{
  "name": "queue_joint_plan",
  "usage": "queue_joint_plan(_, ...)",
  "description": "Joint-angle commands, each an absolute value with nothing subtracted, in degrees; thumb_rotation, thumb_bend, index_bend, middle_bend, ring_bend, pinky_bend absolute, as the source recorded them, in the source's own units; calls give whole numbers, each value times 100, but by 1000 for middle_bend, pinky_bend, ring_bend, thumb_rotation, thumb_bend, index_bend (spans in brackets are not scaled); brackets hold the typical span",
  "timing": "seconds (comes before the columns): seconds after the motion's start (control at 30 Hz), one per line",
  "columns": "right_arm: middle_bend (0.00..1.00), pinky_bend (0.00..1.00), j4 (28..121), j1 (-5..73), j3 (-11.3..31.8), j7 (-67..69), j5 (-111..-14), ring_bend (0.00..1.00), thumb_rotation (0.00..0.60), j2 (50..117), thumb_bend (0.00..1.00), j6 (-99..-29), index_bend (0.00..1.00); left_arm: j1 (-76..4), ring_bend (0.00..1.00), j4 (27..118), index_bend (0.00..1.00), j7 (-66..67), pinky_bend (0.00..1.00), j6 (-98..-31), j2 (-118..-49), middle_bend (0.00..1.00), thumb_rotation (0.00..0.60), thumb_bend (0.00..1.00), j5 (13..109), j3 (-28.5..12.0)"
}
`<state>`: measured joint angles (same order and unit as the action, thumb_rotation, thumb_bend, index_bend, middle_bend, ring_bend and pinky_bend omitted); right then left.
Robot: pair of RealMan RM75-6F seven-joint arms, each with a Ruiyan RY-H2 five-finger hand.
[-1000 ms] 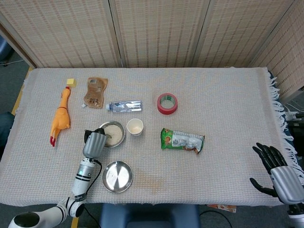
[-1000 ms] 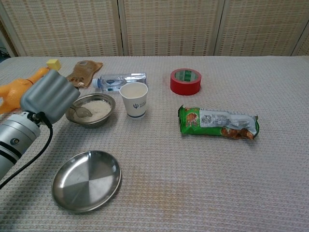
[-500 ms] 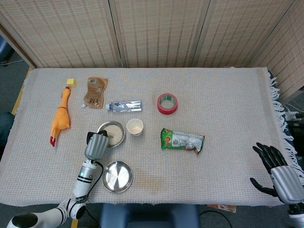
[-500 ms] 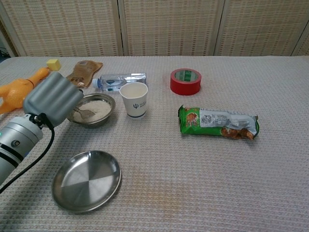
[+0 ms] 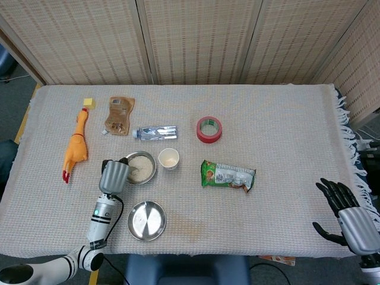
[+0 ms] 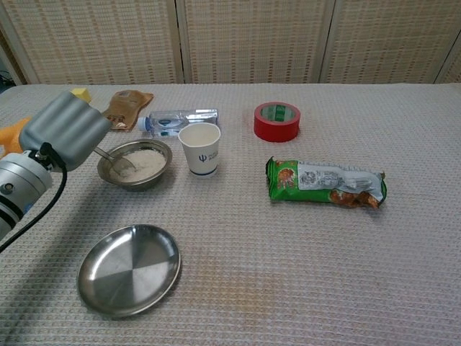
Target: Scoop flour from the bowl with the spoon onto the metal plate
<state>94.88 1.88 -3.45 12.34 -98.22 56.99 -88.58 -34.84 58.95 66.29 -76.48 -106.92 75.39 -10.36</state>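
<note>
The left hand [image 6: 65, 130] holds the thin metal spoon [image 6: 115, 161] by its handle, though its fingers are hidden, and the spoon's tip dips into the white flour in the small round metal bowl [image 6: 137, 163]. The shiny round metal plate [image 6: 130, 269] sits on the tabletop near the bowl, closer to the robot, and looks bare. The right hand [image 5: 344, 208] hovers above the table near the far right edge with its dark fingers spread and nothing in them.
</note>
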Motion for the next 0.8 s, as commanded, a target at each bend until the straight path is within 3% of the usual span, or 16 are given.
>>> queue_joint_plan(0.03, 0, 0, 9487, 191, -342, 1229, -9817, 0, 600, 5698, 175, -8854, 0, -3466, 1000, 6145, 663, 6532, 1000, -7581, -10551, 1000, 600, 399, 7401, -1141)
queue_joint_plan(0.4, 0, 0, 9493, 200, -342, 1232, -9786, 0, 600, 5690, 175, -8824, 0, -3419, 1000, 7779, 698, 6175, 1000, -6707, -9775, 1000, 600, 398, 6005, -1680)
queue_joint_plan(0.8, 0, 0, 9518, 221, -344, 1202, -9749, 0, 600, 5691, 175, -8757, 0, -3557, 1000, 8550, 719, 5522, 1000, -6390, -9159, 1000, 600, 398, 5177, -1899)
